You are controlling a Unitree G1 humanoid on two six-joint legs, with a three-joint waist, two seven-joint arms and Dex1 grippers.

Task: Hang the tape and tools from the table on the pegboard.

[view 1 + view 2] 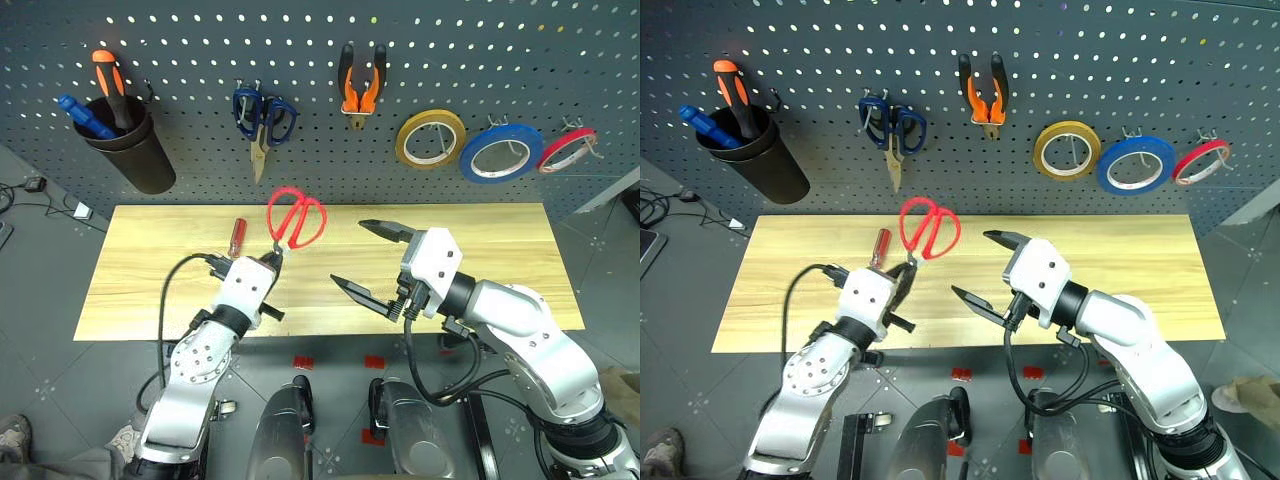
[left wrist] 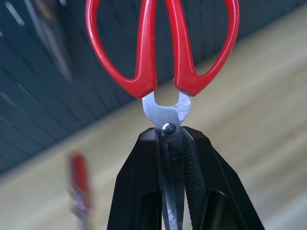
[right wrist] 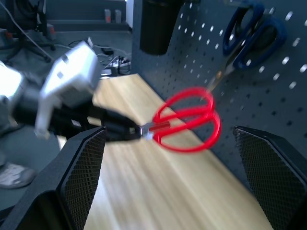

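Blue-handled scissors [image 1: 262,122] are hanging blades down, a yellow tape ring [image 1: 430,139] and a thin red tape ring [image 1: 566,150] are hanging further right, and a dark cup [image 1: 130,146] is holding orange-handled and blue-handled tools upright at far left.

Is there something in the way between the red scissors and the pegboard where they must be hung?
Nothing visible. The left gripper holds the red scissors by the blades, handles toward the pegboard, with open space between. The right gripper waits open beside them.
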